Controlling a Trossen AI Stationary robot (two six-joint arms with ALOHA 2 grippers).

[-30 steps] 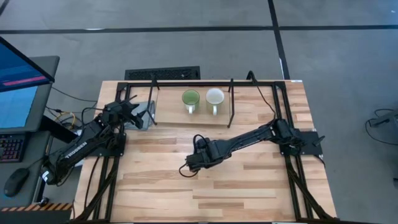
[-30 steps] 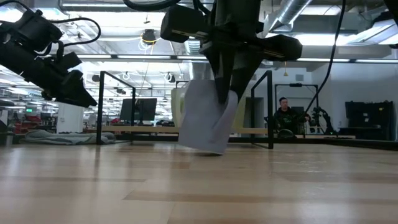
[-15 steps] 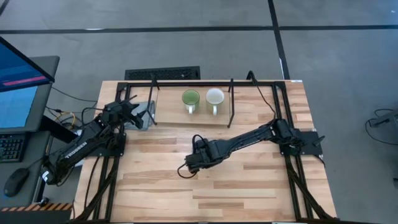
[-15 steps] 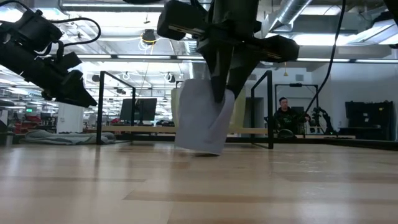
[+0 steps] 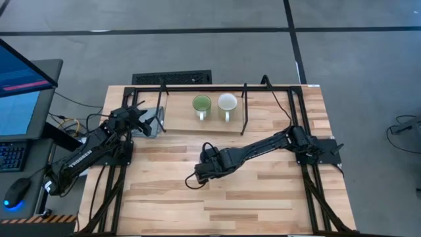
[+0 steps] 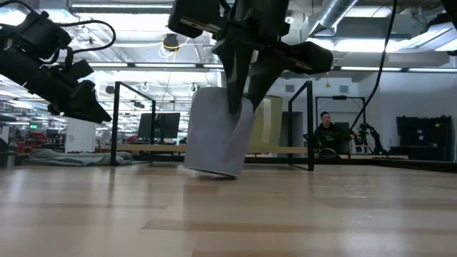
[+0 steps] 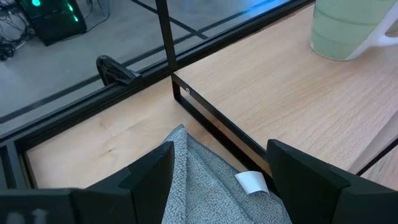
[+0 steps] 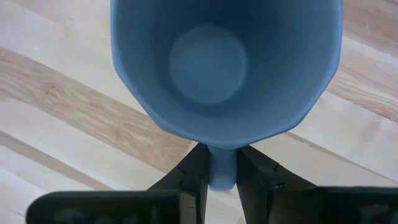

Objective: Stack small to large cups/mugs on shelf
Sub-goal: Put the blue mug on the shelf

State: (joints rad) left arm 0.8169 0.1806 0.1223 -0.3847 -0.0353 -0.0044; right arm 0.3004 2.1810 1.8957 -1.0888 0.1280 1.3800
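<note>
The blue-grey mug (image 6: pixel 214 139) hangs tilted under my right gripper (image 6: pixel 239 93) over the middle of the table; in the high view the right gripper (image 5: pixel 197 174) hides it. The right wrist view looks into the mug's mouth (image 8: pixel 211 62). The green mug (image 5: pixel 202 105) and the white mug (image 5: pixel 227 104) stand upright side by side on the shelf (image 5: pixel 191 124) at the far side. My left gripper (image 5: pixel 141 122) waits open by the shelf's left end, its fingers either side of a grey cloth (image 7: pixel 199 180). My right gripper pinches the blue-grey mug's handle (image 8: pixel 221 167) between its two fingers, which come from above and point down. The mug hangs below them, tilted, mouth up. Its lower edge (image 6: pixel 214 173) is at the table top; whether it touches, I cannot tell.
The shelf's black frame and upright rods (image 5: pixel 245 108) stand around the board. A grey cloth (image 5: pixel 152 122) lies at the shelf's left end. Black rails (image 5: pixel 309 191) run along the table's left and right sides. A monitor and keyboard stand left of the table; a person sits far behind.
My right gripper has carried the blue-grey mug a short way toward the table's left edge, low over the wood. The mug has kept its tilt in the hold. The left arm and the mugs on the shelf have stayed still.
</note>
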